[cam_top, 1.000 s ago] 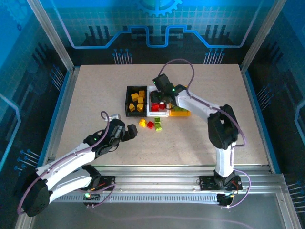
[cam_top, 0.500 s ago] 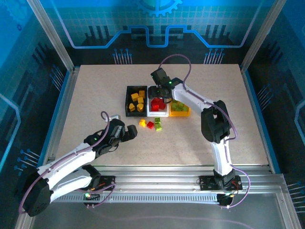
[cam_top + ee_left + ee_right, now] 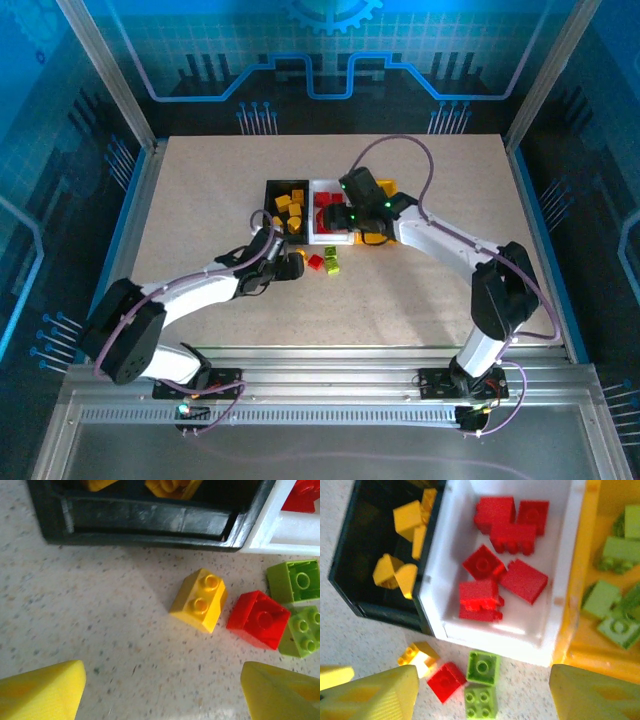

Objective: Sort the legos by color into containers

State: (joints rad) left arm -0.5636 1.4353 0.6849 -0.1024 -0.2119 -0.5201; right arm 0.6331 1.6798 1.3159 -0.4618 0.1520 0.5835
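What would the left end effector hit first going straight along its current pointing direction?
Likely the yellow lego brick on the table, lying ahead between the open fingers of the left end effector. The black bin wall stands behind it. Depth is unclear.

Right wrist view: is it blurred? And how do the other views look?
Right wrist: softly blurred, worst over the green bricks, colours still plain. Left wrist: sharp on the yellow brick, with a pale sheen on the black bin wall. Top: even light, blue cast around the table.
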